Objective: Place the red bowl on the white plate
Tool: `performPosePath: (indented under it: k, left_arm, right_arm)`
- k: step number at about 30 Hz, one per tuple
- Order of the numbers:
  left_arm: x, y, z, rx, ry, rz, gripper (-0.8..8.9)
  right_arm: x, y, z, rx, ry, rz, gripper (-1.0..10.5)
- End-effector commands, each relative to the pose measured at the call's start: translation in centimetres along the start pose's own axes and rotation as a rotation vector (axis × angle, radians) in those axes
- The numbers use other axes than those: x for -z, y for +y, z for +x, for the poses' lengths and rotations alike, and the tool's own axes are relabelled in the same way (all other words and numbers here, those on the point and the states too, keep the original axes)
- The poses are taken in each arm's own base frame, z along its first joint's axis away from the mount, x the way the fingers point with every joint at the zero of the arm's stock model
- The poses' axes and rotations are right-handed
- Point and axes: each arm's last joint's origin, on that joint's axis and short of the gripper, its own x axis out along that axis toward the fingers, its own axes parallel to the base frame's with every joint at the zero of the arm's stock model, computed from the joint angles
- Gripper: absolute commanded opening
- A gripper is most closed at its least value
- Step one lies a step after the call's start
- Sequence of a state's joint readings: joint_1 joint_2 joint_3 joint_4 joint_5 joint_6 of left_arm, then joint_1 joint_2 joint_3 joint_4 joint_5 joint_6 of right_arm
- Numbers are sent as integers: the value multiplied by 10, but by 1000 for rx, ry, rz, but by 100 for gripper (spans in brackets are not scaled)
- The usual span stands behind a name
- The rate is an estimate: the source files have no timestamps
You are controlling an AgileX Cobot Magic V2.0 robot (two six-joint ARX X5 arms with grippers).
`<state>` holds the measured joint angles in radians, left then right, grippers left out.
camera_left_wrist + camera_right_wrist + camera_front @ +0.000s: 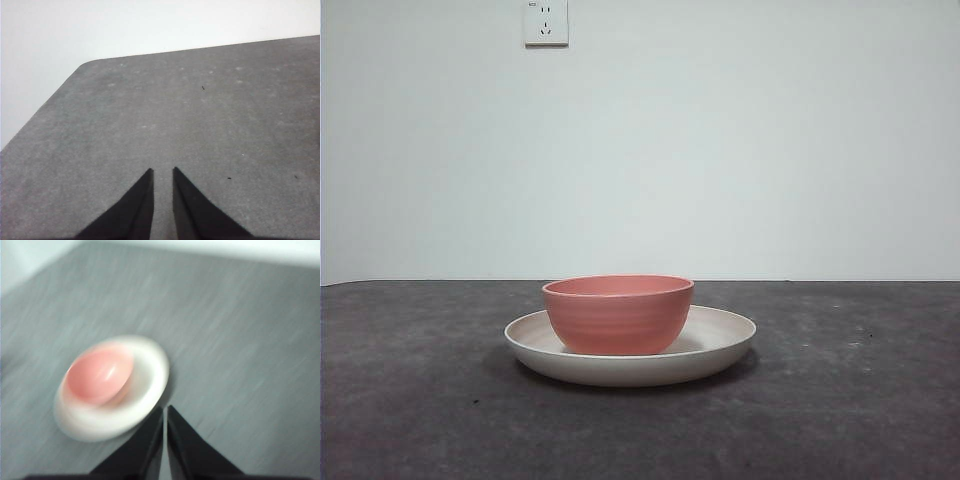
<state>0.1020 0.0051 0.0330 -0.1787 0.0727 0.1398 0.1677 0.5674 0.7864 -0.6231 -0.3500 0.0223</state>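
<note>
Bowl (618, 314) upright on plate (720, 345)

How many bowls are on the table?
1. The red bowl sits upright on the white plate, a bit off-centre, on the dark table. No other bowl shows in any view, though the views don't cover the whole table.

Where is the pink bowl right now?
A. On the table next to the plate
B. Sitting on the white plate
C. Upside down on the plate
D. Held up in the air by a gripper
B. The red bowl stands upright on the white plate, and no gripper touches it in the front view.
</note>
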Motion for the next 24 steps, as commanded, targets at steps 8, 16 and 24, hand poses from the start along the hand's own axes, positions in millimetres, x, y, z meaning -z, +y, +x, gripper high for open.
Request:
performPosePath:
  k: [8, 16, 24]
  left_arm:
    - [7, -1, 2, -2, 26, -4, 68]
    - [7, -1, 2, -2, 26, -4, 68]
    - [7, -1, 2, -2, 26, -4, 68]
  right_arm:
    - [43, -23, -1, 281, -364, -103, 6]
    - [98, -36, 16, 447, -407, -88, 6]
    - [162, -47, 39, 476, -243, -41, 6]
